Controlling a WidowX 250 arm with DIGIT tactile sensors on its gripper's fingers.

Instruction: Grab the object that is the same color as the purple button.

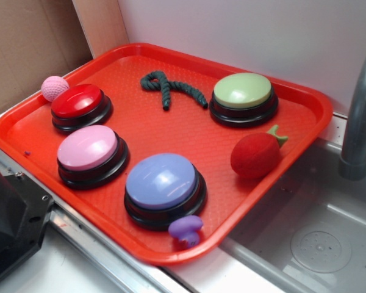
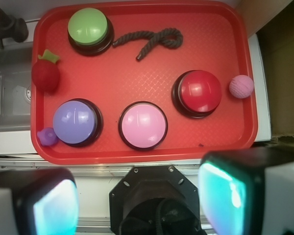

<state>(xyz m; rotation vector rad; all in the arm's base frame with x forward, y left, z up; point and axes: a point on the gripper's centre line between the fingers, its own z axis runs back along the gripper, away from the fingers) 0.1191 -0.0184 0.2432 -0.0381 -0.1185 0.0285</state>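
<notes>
Nearest, the gripper (image 2: 137,200) hangs spread wide, holding nothing, short of the red tray (image 2: 137,152). On the tray's near corner lies the small purple mushroom toy (image 1: 186,229), tipped on its side, cap toward the purple button (image 1: 163,183) just beside it. Beyond: pink button (image 1: 88,149), red button (image 1: 79,102), green button (image 1: 243,93) (plus dark rope (image 1: 171,87)).

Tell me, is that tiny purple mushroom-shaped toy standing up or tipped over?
Tipped over. The tiny purple mushroom-shaped toy lies on its side by the tray's near rim, cap against the large purple dome button.
</notes>
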